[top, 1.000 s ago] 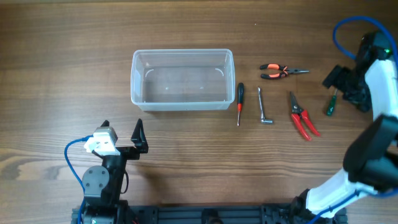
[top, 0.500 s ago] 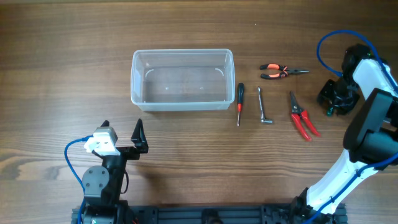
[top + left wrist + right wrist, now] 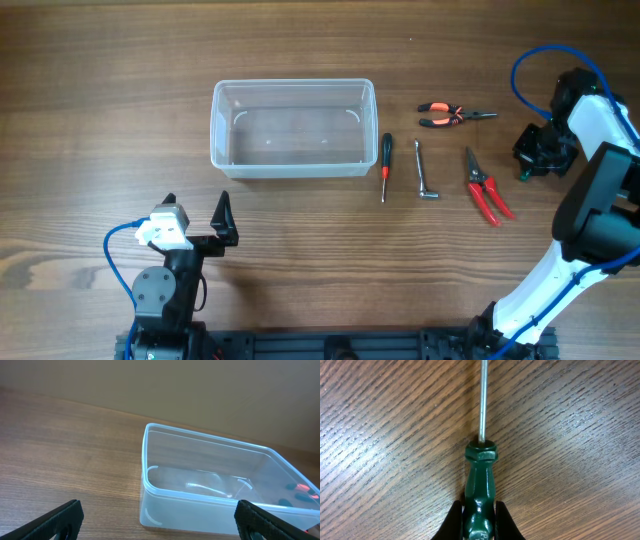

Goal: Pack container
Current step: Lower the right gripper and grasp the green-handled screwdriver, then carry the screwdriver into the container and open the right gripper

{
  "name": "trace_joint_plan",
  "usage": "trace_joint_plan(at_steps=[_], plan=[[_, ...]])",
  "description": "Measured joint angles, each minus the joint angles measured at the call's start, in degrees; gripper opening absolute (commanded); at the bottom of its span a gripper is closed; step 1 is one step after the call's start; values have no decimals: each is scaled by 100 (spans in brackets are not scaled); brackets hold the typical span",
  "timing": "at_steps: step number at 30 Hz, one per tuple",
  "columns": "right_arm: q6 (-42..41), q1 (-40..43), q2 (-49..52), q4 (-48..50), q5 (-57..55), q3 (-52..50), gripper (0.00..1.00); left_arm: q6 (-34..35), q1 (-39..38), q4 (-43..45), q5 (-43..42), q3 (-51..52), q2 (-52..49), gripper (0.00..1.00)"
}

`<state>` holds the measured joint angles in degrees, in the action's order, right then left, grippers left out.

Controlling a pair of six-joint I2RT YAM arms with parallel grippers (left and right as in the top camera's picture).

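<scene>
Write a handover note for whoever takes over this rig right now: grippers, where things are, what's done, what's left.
Left gripper: open, empty, near the table's front edge, short of the container.
Right gripper: fingers closed against the handle of the green screwdriver at the far right; the tool appears to lie on the wood.
Done: nothing packed; the container is empty.
On the table right of the container: black-and-red screwdriver, L-shaped key, red cutters, orange pliers.
Left to do: all five tools go in, likely the green screwdriver first.
</scene>
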<state>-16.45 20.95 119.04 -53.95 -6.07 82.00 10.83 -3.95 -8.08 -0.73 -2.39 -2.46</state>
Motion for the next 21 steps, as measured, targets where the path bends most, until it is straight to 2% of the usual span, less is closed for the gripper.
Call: trace_joint_plan(at_steps=[8, 13, 17, 21], plan=[[33, -17, -116, -170, 393, 214, 4, 0, 0, 0, -2, 0, 0, 100], [33, -358, -1235, 26, 861, 267, 4, 0, 0, 0, 0, 0, 0, 100], [24, -1132, -2507, 431, 1484, 437, 4, 0, 0, 0, 0, 0, 0, 100], [282, -2546, -3442, 1078, 1910, 527, 4, 0, 0, 0, 0, 0, 0, 100]])
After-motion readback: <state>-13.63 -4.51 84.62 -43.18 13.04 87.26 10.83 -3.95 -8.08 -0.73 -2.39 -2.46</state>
